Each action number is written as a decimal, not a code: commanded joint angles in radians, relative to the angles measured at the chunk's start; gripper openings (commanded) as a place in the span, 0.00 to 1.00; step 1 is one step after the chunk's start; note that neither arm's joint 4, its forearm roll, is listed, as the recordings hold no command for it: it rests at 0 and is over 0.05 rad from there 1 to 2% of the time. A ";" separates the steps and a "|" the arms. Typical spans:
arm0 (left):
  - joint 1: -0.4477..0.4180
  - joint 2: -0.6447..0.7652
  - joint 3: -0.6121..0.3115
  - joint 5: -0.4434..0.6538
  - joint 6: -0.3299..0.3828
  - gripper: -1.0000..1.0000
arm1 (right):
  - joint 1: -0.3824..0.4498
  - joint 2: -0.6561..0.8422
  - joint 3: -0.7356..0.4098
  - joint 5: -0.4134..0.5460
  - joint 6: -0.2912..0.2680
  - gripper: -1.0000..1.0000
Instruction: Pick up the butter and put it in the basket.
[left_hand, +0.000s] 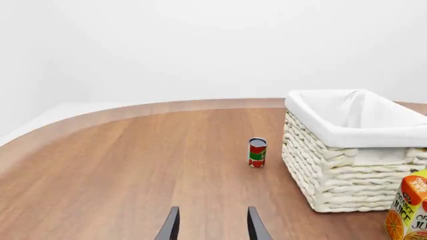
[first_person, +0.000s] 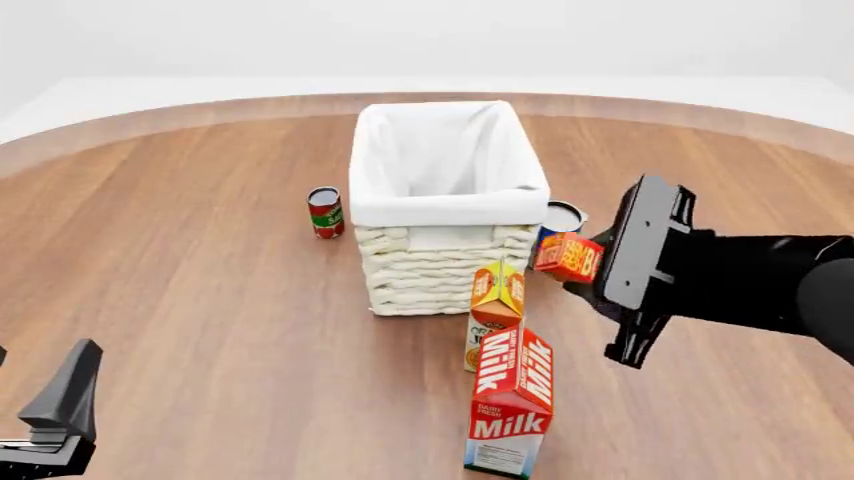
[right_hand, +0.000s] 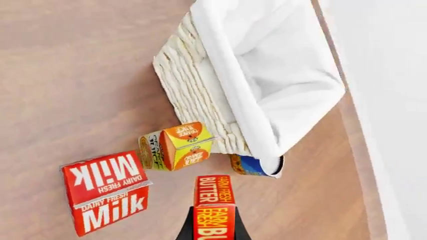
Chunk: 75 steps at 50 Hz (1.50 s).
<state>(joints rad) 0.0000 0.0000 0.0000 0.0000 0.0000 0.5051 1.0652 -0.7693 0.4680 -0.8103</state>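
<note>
The right gripper (first_person: 583, 262) grasps the butter (first_person: 569, 256) between its fingers, lifted off the worktop (first_person: 200, 300) beside the basket (first_person: 446, 205); carry it above the cloth rim, clear of the orange juice carton (first_person: 495, 305), then release; the left gripper (left_hand: 211, 226) rests spread, holding nothing.

blue can (first_person: 563, 215): partly behind basket (first_person: 447, 200) | left claw (first_person: 54, 425): cut by frame edge

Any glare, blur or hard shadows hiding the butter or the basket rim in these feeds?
Front view: even, soft light, only faint shadows; butter in the right gripper is sharp beside the basket. Right wrist view: butter label crisp, basket lining bright white, folds readable. Left wrist view: no glare; left gripper open.
</note>
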 joint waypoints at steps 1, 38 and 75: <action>0.000 0.000 0.000 0.000 0.000 1.00 | 0.024 0.038 -0.180 -0.093 0.243 0.00; 0.000 0.000 0.000 0.000 0.000 1.00 | 0.186 0.128 -0.507 -0.196 0.865 0.00; 0.000 0.000 0.000 0.000 0.000 1.00 | 0.116 0.706 -0.969 -0.041 0.791 0.00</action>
<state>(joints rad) 0.0000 0.0000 0.0000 0.0000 0.0000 0.6448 1.6667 -1.6623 0.4242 -0.0360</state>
